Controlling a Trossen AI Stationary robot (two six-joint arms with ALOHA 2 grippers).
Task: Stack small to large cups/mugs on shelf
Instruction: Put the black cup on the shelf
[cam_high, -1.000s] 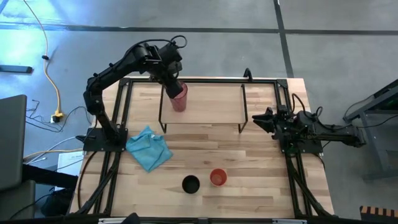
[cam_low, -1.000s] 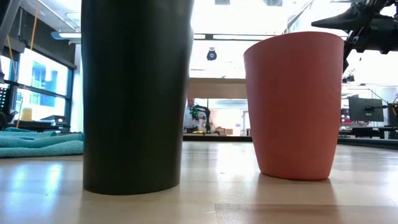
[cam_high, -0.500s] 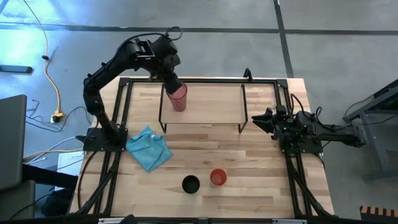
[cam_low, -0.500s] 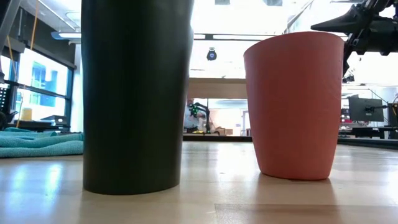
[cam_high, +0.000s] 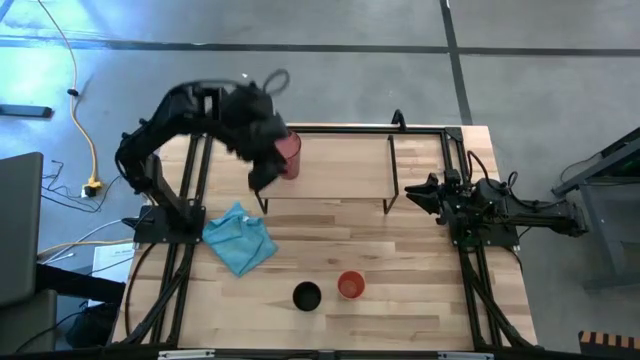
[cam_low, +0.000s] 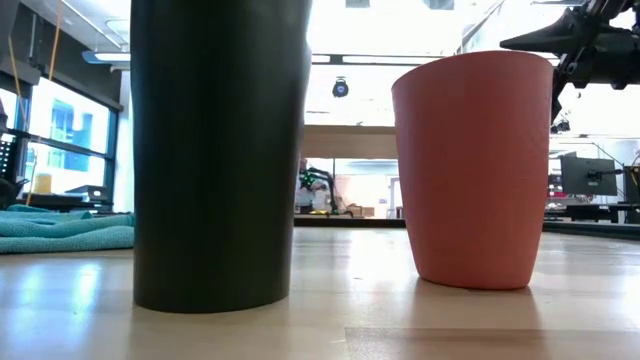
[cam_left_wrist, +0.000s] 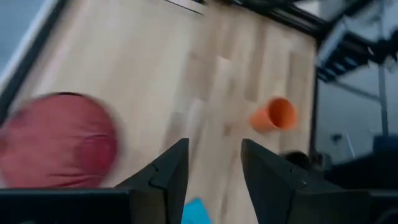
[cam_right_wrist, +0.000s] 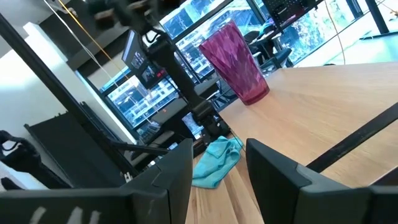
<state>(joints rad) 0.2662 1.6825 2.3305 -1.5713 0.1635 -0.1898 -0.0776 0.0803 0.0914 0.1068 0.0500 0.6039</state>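
The pink-red tumbler (cam_high: 288, 156) stands upright on its base at the left end of the shelf's wooden top (cam_high: 340, 168); it also shows in the left wrist view (cam_left_wrist: 59, 142) and the right wrist view (cam_right_wrist: 235, 61). My left gripper (cam_high: 259, 176) (cam_left_wrist: 214, 163) is open and hovers just left of the tumbler, touching nothing. The black cup (cam_high: 307, 296) (cam_low: 220, 150) and the red-orange cup (cam_high: 350, 285) (cam_low: 470, 170) stand upright on the table near its near edge. My right gripper (cam_high: 412, 193) (cam_right_wrist: 217, 168) waits open at the shelf's right end.
A teal cloth (cam_high: 240, 238) (cam_low: 60, 228) lies crumpled on the table between the left arm's base and the shelf. The shelf's black legs (cam_high: 262, 205) stand on the table's far half. Bare wood lies between the shelf and the two cups.
My left gripper has come off the tumbler's rim and swung up and toward the table's near side, with the whole arm folding back. The tumbler stays upright on the shelf where it was.
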